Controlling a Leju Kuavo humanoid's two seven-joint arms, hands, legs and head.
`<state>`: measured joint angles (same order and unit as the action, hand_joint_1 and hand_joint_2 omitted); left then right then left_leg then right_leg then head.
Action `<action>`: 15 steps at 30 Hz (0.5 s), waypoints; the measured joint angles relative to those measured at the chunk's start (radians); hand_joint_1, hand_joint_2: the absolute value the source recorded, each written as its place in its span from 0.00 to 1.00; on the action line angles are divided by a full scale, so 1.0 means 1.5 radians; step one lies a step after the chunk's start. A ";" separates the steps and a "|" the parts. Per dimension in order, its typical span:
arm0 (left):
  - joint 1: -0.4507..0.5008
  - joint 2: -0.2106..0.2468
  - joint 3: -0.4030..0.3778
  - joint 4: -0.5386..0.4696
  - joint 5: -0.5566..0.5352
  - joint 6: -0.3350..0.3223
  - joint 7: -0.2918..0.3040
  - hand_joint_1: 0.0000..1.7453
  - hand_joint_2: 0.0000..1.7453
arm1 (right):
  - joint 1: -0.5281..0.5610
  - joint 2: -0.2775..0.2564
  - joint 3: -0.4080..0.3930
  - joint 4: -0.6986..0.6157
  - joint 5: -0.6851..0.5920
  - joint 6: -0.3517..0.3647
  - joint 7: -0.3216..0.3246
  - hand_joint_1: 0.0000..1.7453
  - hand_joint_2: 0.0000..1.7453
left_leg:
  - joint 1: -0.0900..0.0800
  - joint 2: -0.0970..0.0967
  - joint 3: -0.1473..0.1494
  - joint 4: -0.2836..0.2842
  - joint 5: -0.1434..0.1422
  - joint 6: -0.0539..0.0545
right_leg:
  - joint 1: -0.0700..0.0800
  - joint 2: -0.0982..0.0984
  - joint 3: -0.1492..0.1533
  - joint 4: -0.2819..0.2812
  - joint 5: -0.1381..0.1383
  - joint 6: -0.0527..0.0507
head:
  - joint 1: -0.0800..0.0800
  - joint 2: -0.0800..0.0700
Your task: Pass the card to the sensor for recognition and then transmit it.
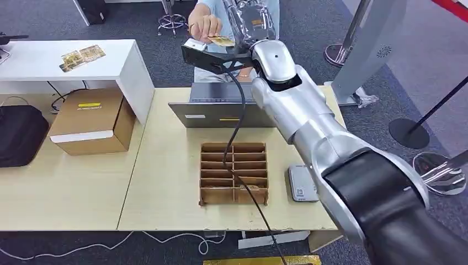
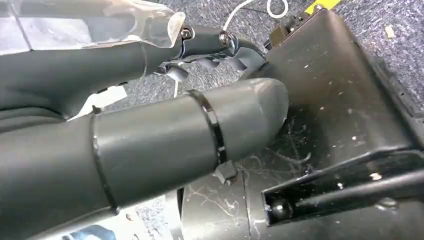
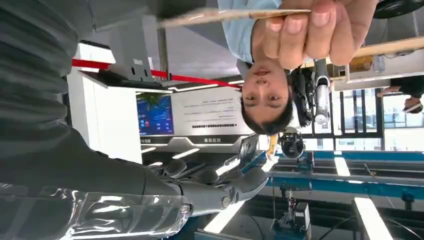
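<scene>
The right arm [image 1: 309, 121] reaches out past the table's [image 1: 165, 165] far edge, above the laptop [image 1: 221, 113]. Its hand [image 1: 248, 25] is raised near the black wrist camera, which is fixed to the arm with a cable running back across the tabletop. The card [image 1: 222, 40] is just above that camera, pinched in a person's hand [image 1: 204, 25]. In the right wrist view the same card [image 3: 220, 15] shows edge-on between the person's fingers [image 3: 305, 30], while its other end reaches a dark finger of the robot's hand; the right hand has hold of that end.

The left hand [image 2: 150, 135] appears in its own wrist view, thumb [image 2: 235, 115] extended beside a scratched dark surface, darker fingers [image 2: 215, 50] curled a little beyond; whether they close on anything I cannot tell.

On the tabletop, a brown divider tray [image 1: 234, 172] sits near the front edge, roughly in the middle. A grey flat device [image 1: 302, 183] lies just beside its right side. At the left end stand a cardboard box [image 1: 92, 120] and a black bag [image 1: 21, 135]. More cards [image 1: 83, 57] lie on a white desk [image 1: 66, 63] beyond the far left corner
</scene>
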<state>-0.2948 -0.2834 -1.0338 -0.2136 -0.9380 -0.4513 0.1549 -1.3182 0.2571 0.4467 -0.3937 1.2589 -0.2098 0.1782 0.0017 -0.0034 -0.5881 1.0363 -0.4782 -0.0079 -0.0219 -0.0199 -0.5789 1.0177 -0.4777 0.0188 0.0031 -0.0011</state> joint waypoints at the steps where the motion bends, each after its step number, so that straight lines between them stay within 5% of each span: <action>1: 0.000 0.000 0.001 0.000 0.001 0.001 0.000 0.00 0.00 | 0.000 -0.001 0.000 0.000 -0.001 0.000 -0.001 1.00 1.00 | 0.000 0.000 0.000 0.000 0.000 0.000 | 0.000 0.000 0.000 0.000 0.000 0.000 | 0.000 0.000; 15: 0.005 0.000 0.021 0.000 0.019 0.007 0.000 0.00 0.00 | -0.001 -0.009 -0.013 -0.001 -0.013 -0.029 -0.014 1.00 1.00 | 0.000 0.000 0.000 0.000 0.000 0.000 | 0.000 0.000 0.000 0.000 0.000 0.000 | 0.000 0.000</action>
<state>-0.2871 -0.2834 -1.0018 -0.2136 -0.9094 -0.4410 0.1553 -1.3195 0.2434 0.4272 -0.3944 1.2390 -0.2533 0.1568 0.0017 -0.0035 -0.5880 1.0363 -0.4782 -0.0079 -0.0220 -0.0200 -0.5788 1.0177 -0.4777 0.0188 0.0031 -0.0011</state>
